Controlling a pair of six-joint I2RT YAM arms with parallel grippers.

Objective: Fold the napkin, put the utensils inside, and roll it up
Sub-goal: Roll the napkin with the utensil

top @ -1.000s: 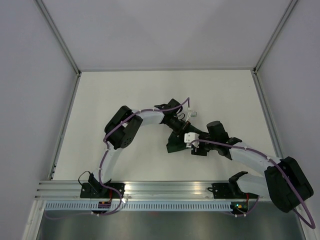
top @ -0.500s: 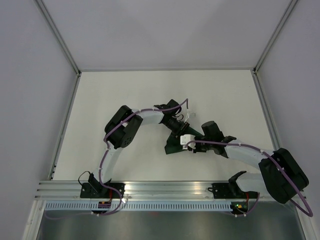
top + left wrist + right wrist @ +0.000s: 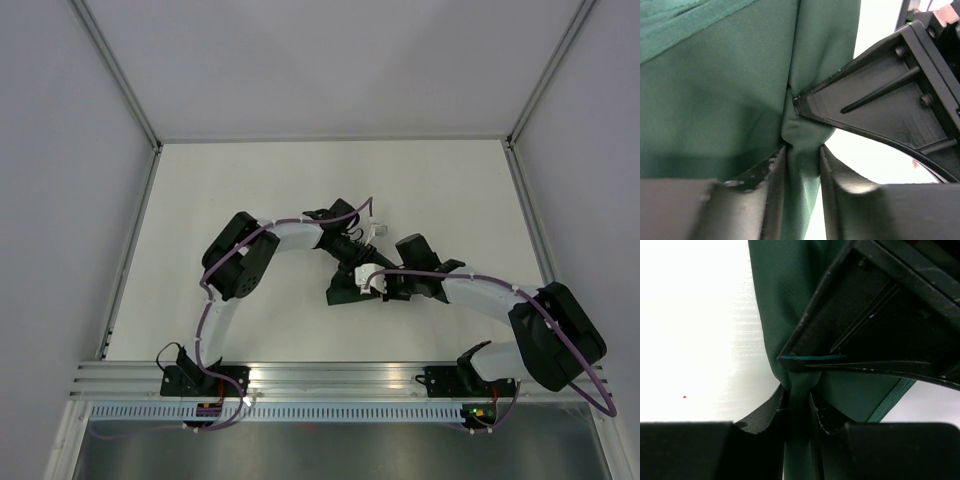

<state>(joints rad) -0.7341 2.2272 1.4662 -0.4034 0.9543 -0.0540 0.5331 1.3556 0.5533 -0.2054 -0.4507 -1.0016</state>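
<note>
The dark green napkin [image 3: 340, 291] hangs as a bunched bundle near the middle of the white table, mostly covered by both wrists. My left gripper [image 3: 802, 147] pinches a fold of the napkin [image 3: 715, 100] between its fingertips. My right gripper [image 3: 797, 392] is shut on a neighbouring fold of the napkin [image 3: 782, 295], directly opposite. The two grippers meet tip to tip: the right one's black finger [image 3: 875, 110] shows in the left wrist view, the left one's finger [image 3: 870, 325] in the right wrist view. The utensils are out of view.
The white table [image 3: 250, 180] is bounded by grey enclosure walls with metal posts [image 3: 140, 120] at the back corners. An aluminium rail [image 3: 330, 378] carrying both arm bases runs along the near edge.
My right arm has shifted only slightly beside the left gripper and its jaws have closed on the napkin. The left jaws have eased apart slightly, still touching the fabric.
</note>
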